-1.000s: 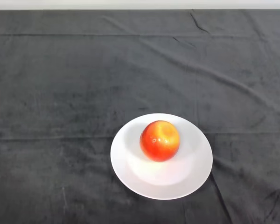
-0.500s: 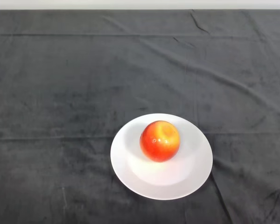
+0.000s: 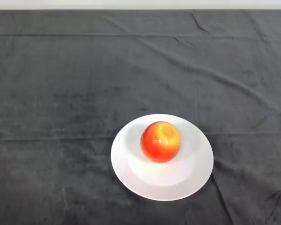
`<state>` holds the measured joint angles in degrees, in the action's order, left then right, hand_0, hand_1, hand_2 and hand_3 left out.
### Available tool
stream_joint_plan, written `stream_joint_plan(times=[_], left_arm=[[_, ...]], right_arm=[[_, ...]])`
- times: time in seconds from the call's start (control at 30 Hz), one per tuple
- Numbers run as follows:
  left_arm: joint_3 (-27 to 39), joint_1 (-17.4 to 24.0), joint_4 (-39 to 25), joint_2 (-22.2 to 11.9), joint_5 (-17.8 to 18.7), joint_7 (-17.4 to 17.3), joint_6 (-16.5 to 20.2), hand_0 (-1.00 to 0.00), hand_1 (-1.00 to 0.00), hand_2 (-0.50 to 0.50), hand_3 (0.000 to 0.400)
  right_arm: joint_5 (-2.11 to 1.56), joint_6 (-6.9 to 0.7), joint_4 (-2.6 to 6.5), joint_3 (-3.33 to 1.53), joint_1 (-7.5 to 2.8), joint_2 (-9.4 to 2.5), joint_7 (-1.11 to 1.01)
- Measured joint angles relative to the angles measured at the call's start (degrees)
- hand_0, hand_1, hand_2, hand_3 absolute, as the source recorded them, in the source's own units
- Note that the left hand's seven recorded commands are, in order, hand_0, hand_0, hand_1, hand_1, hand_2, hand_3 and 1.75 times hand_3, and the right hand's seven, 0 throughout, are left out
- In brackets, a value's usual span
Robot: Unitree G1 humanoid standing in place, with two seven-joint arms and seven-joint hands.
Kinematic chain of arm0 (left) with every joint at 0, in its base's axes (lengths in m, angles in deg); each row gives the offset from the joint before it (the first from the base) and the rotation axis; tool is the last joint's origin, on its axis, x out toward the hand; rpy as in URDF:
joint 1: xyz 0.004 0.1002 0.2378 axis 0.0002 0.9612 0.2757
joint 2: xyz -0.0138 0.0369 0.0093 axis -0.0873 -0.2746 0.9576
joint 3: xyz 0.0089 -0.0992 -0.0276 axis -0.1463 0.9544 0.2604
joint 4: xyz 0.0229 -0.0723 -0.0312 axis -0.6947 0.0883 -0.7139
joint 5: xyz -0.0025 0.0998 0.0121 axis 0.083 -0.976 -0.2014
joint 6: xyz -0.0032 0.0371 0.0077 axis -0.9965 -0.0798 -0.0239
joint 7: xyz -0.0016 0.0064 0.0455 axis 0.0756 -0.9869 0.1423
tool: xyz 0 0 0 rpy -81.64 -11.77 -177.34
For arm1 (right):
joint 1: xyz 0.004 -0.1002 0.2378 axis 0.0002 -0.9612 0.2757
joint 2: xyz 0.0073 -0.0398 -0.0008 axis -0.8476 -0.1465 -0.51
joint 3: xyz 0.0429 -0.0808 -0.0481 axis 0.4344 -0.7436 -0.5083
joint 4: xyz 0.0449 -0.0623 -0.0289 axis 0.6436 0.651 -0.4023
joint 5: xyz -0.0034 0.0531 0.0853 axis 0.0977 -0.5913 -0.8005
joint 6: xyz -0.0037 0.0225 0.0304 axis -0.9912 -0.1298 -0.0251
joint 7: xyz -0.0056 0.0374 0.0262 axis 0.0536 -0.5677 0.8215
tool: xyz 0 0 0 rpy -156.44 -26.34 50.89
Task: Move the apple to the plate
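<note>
A red and yellow apple [image 3: 160, 141] rests upright on a round white plate [image 3: 131, 176], a little above and left of the plate's middle. The plate lies on the dark cloth in the lower middle of the head view.
The dark cloth [image 3: 61, 93] covers the whole table, with creases running across it. The table's far edge [image 3: 140, 9] runs along the top of the view against a pale wall.
</note>
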<state>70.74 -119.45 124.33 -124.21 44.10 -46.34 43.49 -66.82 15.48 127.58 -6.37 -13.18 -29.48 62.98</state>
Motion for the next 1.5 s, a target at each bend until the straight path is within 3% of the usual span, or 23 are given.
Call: stream_joint_plan(times=[1.5], left_arm=[[-0.02, 0.0, 0.0, 0.0, 1.01, -1.07, 0.0, 0.0, 0.0, 0.0, 0.0]], right_arm=[[0.0, 0.01, 0.04, -0.01, 0.0, 0.0, -0.01]])
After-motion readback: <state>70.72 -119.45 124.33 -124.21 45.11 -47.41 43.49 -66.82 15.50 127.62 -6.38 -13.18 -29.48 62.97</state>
